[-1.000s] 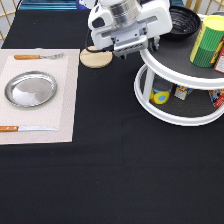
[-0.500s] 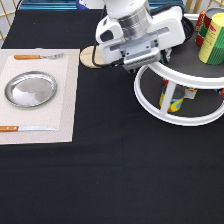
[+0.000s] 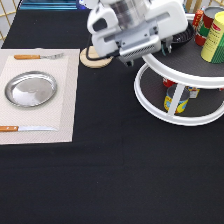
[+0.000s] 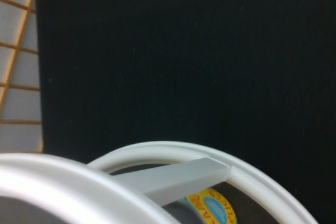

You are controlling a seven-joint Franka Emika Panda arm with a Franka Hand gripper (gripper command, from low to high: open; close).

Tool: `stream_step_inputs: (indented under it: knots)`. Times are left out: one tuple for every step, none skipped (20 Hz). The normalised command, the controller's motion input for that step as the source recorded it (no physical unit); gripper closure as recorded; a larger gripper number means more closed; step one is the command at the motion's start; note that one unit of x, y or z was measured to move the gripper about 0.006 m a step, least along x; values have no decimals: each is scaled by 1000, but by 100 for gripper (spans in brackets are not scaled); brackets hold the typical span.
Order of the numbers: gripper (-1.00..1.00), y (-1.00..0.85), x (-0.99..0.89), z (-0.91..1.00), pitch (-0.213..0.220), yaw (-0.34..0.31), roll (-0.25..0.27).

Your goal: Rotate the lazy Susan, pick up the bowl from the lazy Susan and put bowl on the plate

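Observation:
The gripper [image 3: 146, 49] is at the exterior view's top centre, its white hand hanging over the left edge of the lazy Susan's [image 3: 176, 118] upper tier. The hand hides nearly all of the black bowl [image 3: 188, 33]. Only a dark curved rim shows at the hand's right side, on the upper shelf. The silver plate [image 3: 31, 89] lies bare on a pale placemat [image 3: 66, 105] at the exterior view's left. The wrist view shows the lazy Susan's white rims [image 4: 187, 149] from close by, over the black tablecloth.
A light-wood disc [image 3: 94, 60] lies just left of the hand. A fork [image 3: 39, 56] and a knife [image 3: 25, 128] flank the plate. Cans stand on the upper tier [image 3: 216, 36] and the lower tier [image 3: 176, 98]; a can label also shows in the wrist view [image 4: 214, 207].
The hand has moved slightly toward the exterior view's right and bottom, still over the left edge of the upper tier, and now covers the bowl.

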Motion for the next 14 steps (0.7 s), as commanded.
stream_step_inputs:
  knots:
    - [-100, -97, -1000, 531, -136, 12, -99]
    - [-100, -66, -1000, 394, -141, 0, -111]
    - [-100, -66, -1000, 383, -135, 0, -112]
    - [-100, -49, -1000, 283, -135, 0, -124]
    - [-100, -46, -1000, 229, -134, 0, -129]
    - [-100, -43, -1000, 151, -133, 0, -134]
    - [-100, -17, -1000, 23, -134, 0, -140]
    - [-100, 0, -1000, 0, -133, 2, -141]
    - [-100, 0, -1000, -106, -120, 5, -137]
    - [-100, 0, -1000, -160, -121, 5, -134]
    - [-100, 0, -1000, -234, -114, 7, -137]
    - [-100, 43, -1000, -309, -114, 9, -145]
    - [-100, 49, -1000, -366, -109, 7, -145]
    - [-100, 60, -1000, -440, -110, 7, -145]
